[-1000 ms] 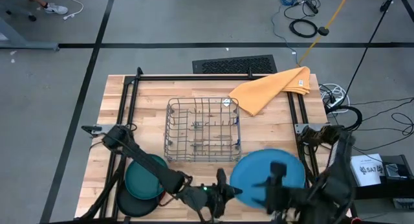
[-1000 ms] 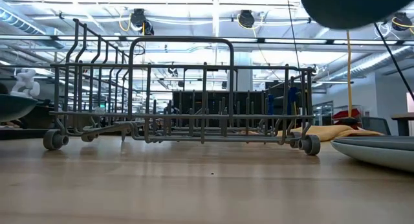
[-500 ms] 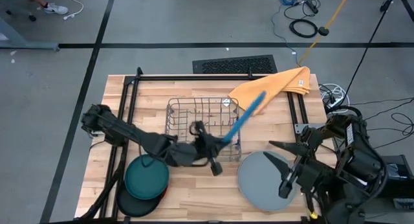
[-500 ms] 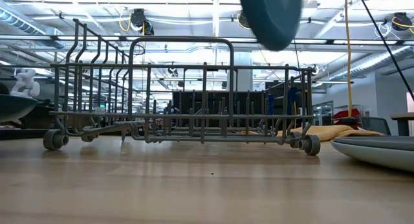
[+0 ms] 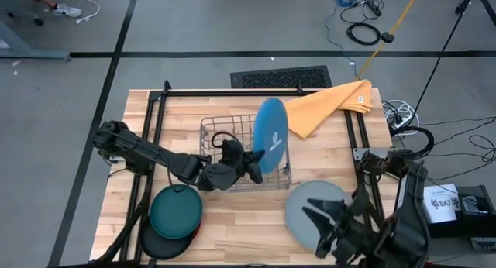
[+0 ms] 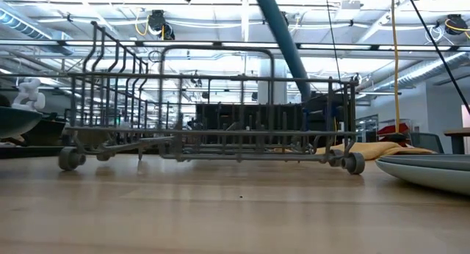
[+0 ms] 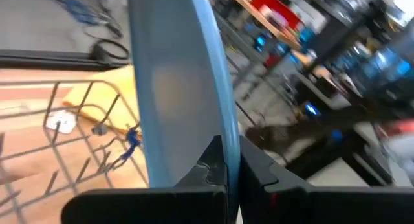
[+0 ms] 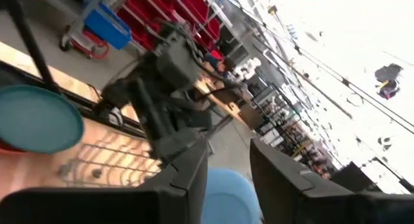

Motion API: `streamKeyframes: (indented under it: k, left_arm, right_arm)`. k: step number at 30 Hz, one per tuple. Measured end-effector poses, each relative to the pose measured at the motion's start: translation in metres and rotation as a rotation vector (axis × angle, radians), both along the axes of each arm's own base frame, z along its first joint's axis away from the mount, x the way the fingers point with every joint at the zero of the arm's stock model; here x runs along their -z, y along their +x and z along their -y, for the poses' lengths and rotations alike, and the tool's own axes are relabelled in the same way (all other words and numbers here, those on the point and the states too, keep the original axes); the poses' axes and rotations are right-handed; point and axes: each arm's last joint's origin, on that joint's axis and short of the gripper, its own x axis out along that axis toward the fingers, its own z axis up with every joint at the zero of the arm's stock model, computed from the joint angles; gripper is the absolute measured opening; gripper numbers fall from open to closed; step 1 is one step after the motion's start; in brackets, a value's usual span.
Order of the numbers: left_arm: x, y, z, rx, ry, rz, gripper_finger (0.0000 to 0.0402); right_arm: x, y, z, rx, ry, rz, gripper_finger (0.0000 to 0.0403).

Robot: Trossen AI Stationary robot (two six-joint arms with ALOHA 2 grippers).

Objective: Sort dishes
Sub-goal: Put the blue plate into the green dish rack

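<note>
My left gripper is over the wire dish rack, shut on the bright blue plate, which stands on edge above the rack's right part. In the low view this plate slants down into the rack. My right gripper hangs open over the grey plate, touching nothing. The grey plate lies flat near the right near corner and hides the pale blue one. The dark teal plate lies on the black plate, with an orange-red rim between them. My left gripper pinches the bright blue plate's rim between its two fingers, at the plate's upper edge. The fingers come roughly level from the table's left side. The plate stands on edge, its top leaning toward the gripper. Whether its lower edge rests on the rack wires is hidden.
A yellow-orange cloth lies at the far right corner, just beyond the rack. Black frame rails run along the table's left, far and right sides. Bare wood lies between the two plate stacks at the near edge.
My left gripper has carried the bright blue plate from the right-hand stack, where it lay flat, up and toward the far edge to the rack, turning it on edge. The grey plate underneath is now uncovered. In the low view the rack's left end has shifted slightly.
</note>
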Motion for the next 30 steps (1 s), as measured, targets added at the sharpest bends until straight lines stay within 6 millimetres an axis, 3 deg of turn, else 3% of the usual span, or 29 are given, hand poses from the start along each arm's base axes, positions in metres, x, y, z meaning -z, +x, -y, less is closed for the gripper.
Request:
streamKeyframes:
  k: [4, 11, 21, 30]
  left_arm:
    - [0.009, -0.003, 0.006, -0.036, -0.008, -0.006, 0.0005]
    - [-0.004, -0.007, 0.013, -0.066, 0.021, 0.059, 0.0005]
    - [-0.001, -0.004, 0.003, -0.141, 0.022, 0.062, 0.0005]
    - [0.006, 0.007, -0.014, -0.186, -0.118, 0.149, 0.0005]
  right_arm:
    - [0.010, -0.005, -0.014, -0.032, -0.048, -0.029, 0.0090]
    - [0.007, -0.012, -0.015, -0.050, -0.005, 0.000, 0.0062]
    - [0.007, -0.006, -0.010, -0.030, 0.042, 0.022, 0.0035]
    - [0.008, -0.007, -0.012, -0.035, 0.040, 0.020, 0.0029]
